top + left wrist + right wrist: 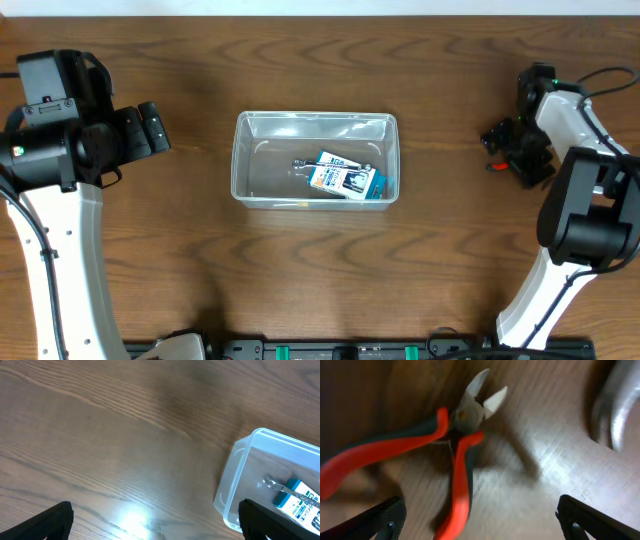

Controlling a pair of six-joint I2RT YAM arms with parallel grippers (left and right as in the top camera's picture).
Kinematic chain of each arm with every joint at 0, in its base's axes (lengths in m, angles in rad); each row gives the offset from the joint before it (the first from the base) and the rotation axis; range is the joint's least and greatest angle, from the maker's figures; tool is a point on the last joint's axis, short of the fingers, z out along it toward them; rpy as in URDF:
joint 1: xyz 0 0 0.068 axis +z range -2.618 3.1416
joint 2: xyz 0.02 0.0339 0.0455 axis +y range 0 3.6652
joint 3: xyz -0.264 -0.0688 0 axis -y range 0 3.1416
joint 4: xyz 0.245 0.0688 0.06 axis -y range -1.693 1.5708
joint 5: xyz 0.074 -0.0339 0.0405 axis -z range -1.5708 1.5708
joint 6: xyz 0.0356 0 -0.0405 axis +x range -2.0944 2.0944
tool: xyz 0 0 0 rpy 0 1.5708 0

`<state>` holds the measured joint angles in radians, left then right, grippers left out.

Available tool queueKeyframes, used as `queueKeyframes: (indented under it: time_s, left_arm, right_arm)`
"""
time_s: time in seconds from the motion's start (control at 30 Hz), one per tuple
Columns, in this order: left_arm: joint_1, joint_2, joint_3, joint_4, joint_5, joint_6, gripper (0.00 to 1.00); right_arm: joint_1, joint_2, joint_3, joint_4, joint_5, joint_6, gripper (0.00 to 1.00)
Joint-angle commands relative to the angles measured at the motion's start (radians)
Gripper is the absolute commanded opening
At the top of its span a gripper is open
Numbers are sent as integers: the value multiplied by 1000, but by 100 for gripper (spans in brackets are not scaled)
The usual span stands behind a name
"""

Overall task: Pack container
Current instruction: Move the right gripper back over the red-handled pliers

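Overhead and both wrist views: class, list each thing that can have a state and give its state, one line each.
container: upright, no lid on it, partly filled.
blue-and-white packet: lying flat inside the container.
red-handled cutters: lying on the table, blades parted, not held.
left gripper: open, empty.
right gripper: open, empty, above the cutters.
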<state>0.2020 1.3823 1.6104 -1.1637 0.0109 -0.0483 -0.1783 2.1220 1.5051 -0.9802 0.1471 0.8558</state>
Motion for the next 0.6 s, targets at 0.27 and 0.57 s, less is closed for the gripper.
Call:
queueKeyframes:
  time_s: [0.27,0.57]
  left_arm:
    - [5,4,-4,-3,-16,-1,98]
    - [5,4,-4,-3,-16,-1,98]
  right_arm:
    - [-7,9,-149,219,-47,-175,99]
    - [-7,9,-177,228,-55,-173,95]
